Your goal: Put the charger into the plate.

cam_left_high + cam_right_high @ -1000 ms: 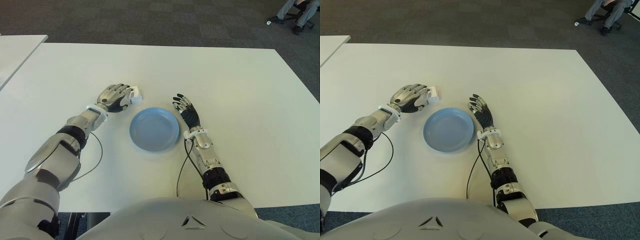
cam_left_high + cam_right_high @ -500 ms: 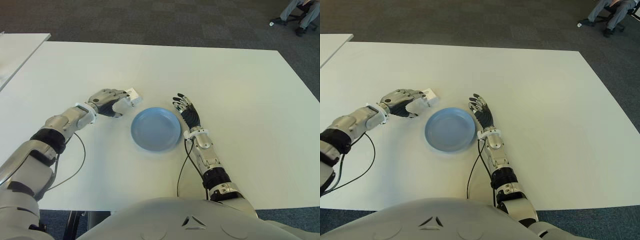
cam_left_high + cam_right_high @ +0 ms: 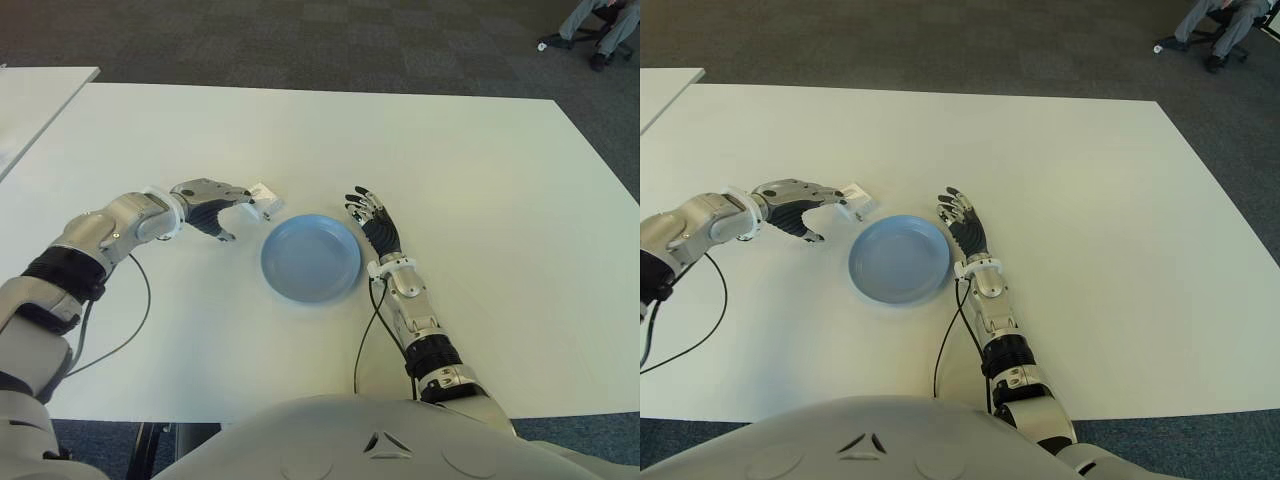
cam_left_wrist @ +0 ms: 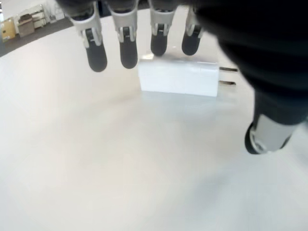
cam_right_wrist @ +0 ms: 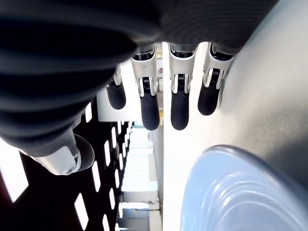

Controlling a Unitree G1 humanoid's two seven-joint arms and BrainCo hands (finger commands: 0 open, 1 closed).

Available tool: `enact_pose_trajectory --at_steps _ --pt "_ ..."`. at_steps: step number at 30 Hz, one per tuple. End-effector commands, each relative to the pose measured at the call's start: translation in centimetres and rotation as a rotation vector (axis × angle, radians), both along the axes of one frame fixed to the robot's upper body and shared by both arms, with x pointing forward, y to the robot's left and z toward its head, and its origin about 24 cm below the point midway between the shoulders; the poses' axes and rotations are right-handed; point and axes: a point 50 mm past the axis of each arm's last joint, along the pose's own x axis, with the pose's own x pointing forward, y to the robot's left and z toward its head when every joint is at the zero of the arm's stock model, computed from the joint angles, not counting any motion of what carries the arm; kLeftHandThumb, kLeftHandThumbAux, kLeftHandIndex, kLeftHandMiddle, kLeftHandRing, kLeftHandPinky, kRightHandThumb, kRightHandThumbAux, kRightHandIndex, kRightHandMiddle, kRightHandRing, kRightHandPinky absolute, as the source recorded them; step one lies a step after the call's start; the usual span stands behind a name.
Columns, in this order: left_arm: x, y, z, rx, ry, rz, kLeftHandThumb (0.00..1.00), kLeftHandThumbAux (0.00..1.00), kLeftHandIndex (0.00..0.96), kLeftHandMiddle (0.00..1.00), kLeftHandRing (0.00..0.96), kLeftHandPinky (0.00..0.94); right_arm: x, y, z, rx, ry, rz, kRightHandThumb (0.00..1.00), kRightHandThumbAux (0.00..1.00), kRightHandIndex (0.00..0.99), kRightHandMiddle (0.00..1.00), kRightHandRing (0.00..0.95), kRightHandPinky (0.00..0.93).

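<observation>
Bench (image 3: pixel 480 160), wide and white, filled most of what we saw from the head camera. Near its middle sat the plate (image 3: pixel 311 258), round, pale blue and with nothing on it. At about ten o'clock from the plate, just beside its rim, lay the charger (image 3: pixel 263 193), a small white block; in the left wrist view its two metal prongs pointed sideways and its body lay flat on the bench. Our left hand (image 3: pixel 212 200) was at the charger's nine o'clock side, fingers (image 4: pixel 128 53) loosely curved and spread over the block, thumb held apart. We could not tell whether any fingertip touched it, and the hand gripped nothing. Our right hand (image 3: pixel 372 218) showed at three o'clock of the plate, close to the rim, fingers straight and relaxed, holding nothing. At the far one o'clock corner, on the dark carpet, we saw a person's legs (image 3: pixel 594 24) by a chair.
</observation>
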Motion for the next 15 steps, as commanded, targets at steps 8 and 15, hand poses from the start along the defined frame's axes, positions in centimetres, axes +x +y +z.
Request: enact_pose_trajectory --at_steps 8,15 --pt "-4.7 1.1 -1.8 0.098 0.199 -0.006 0.000 0.502 0.064 0.072 0.125 0.209 -0.5 0.8 -0.8 0.021 0.044 0.026 0.000 0.514 0.125 0.232 0.218 0.207" --pt "-5.4 0.9 -0.7 0.123 0.146 -0.057 0.000 0.505 0.072 0.085 0.099 0.126 -0.4 0.8 -0.8 0.023 0.046 0.027 0.000 0.518 0.123 0.233 0.221 0.214"
